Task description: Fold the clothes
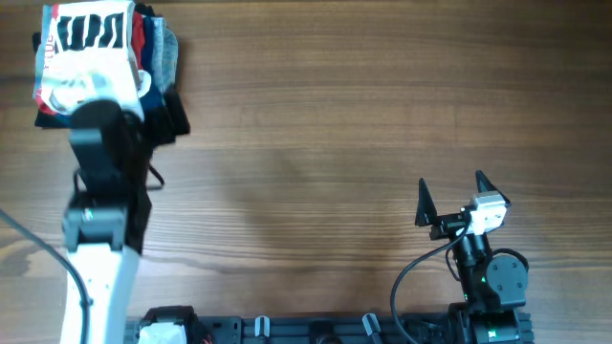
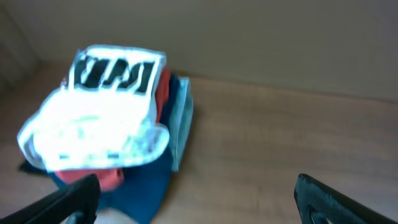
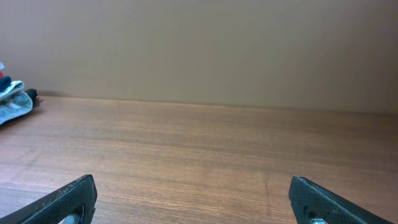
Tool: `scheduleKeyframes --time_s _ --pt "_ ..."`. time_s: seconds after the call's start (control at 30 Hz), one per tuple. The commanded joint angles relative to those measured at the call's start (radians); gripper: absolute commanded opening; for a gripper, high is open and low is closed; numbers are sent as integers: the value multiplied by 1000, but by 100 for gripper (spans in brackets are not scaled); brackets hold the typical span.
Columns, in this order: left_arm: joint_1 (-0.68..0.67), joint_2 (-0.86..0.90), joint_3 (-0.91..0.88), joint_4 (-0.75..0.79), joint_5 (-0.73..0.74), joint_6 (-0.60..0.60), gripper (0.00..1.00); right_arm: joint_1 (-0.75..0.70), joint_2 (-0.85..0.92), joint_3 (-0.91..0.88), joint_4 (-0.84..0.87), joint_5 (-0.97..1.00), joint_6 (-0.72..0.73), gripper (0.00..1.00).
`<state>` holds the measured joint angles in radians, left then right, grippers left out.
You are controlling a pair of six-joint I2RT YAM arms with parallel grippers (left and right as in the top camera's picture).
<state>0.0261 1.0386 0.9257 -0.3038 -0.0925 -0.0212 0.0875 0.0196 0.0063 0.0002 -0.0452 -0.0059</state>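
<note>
Lower corners of the left wrist view: two dark fingers of the left pincer, cut off by the frame edge, set wide apart, clamped on nothing, bare desk showing in the gap. Whole view blurred; contact between the left finger and the cloth impossible to judge.

Right wrist view: right pincer, only the finger ends in frame at both lower corners, likewise spread wide, nothing between them but open desk. Far off at the left edge, a sliver of the pile, cut off by the frame. From overhead, the same pincer at the near right of the desk, well apart from the pile, fingers pointing away from the robot.

Overhead, left side: left arm stretched toward the far left corner, its wrist covering the near end of the shirt and hiding the pincer itself.

Beyond the left pincer: white T-shirt, folded, topmost on the pile at the far left corner of the desk. Long axis near to far, running away from the robot. Near end overexposed, creases barely traceable. Black lettering face up across the far end, letters too smeared to read.

Beneath the shirt, mostly covered: red garment peeking out along the right side, navy garment at the bottom, grey garment outermost on the right.
</note>
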Motion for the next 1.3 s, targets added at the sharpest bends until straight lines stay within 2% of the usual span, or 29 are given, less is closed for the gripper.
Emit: scheduleKeyframes --time_s 0.0,0.3,0.5,0.8,1.27 --pt "5 -148 -214 70 -2 -101 100 5 -3 -1 2 -15 -14 100" --pt "5 -479 -628 258 21 -130 100 5 -3 -1 2 -15 -13 100" --pt "5 -676 -778 290 24 -142 100 5 -3 -1 2 -15 -13 100" --pt "45 -848 -844 280 44 -144 100 5 -3 -1 2 -15 -13 100" --pt "74 -1037 -869 162 57 -144 100 5 -3 -1 2 -15 -13 100"
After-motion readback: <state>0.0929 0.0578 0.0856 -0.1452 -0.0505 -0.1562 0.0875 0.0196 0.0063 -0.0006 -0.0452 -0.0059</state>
